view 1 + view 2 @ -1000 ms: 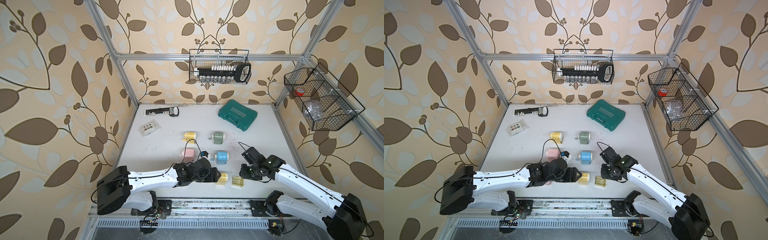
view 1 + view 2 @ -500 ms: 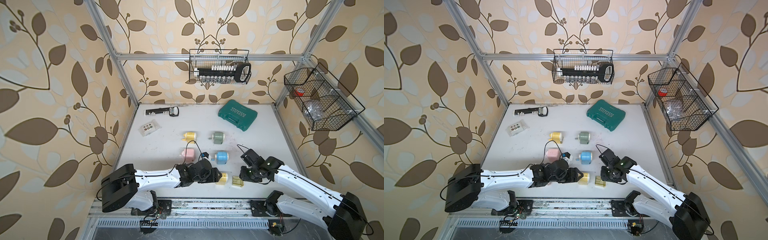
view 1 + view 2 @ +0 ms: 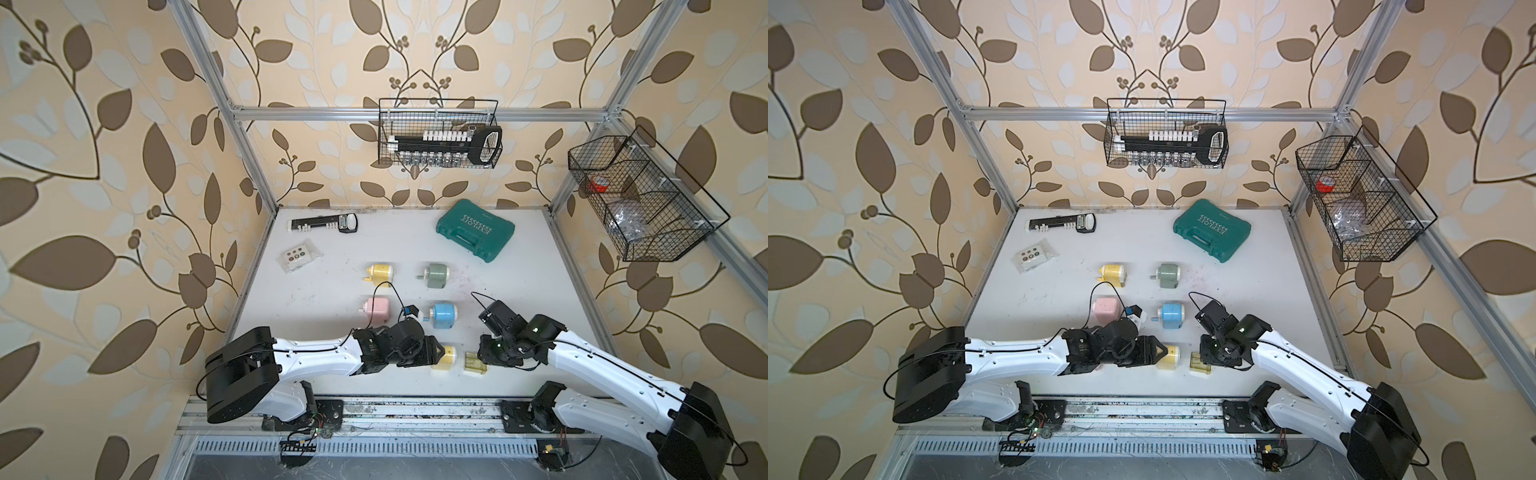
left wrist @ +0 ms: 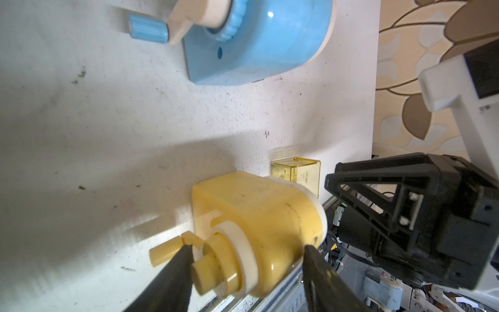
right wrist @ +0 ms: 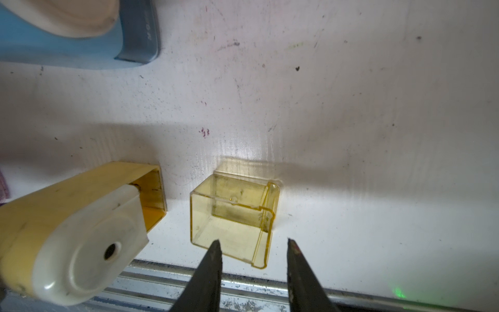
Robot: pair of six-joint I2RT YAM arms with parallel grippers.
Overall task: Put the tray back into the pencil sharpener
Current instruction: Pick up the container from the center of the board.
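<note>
Tray (image 5: 232, 221) of clear amber plastic sits upright on the bench (image 3: 332, 291), close to the front edge, where a metal rail (image 5: 243, 283) runs along the lip. It is just beside the yellow pencil sharpener (image 5: 81, 216), with a narrow strip of bare bench between them. The sharpener's empty slot (image 5: 154, 194) faces the tray's side wall, though tray and slot are slightly out of line.

The right pincer (image 5: 253, 240) hangs open above the tray's near edge. Its two dark fingers (image 5: 210, 270) are spread about as wide as the tray, and I see no contact with the plastic.

The left pincer (image 4: 247, 247) straddles the crank end of the yellow sharpener, one finger by the crank handle and one against the body's side. Whether it is actually clamping cannot be told.

In both top views the pair lies at the near edge of the bench, tray (image 3: 475, 362) to the right of sharpener (image 3: 445, 357). The blue sharpener (image 3: 444, 316) stands farther back, with a clear band of bench between it and them. Beyond the tray, toward the right side, the surface is bare. The pink sharpener (image 3: 1108, 309) sits behind the left arm.
</note>
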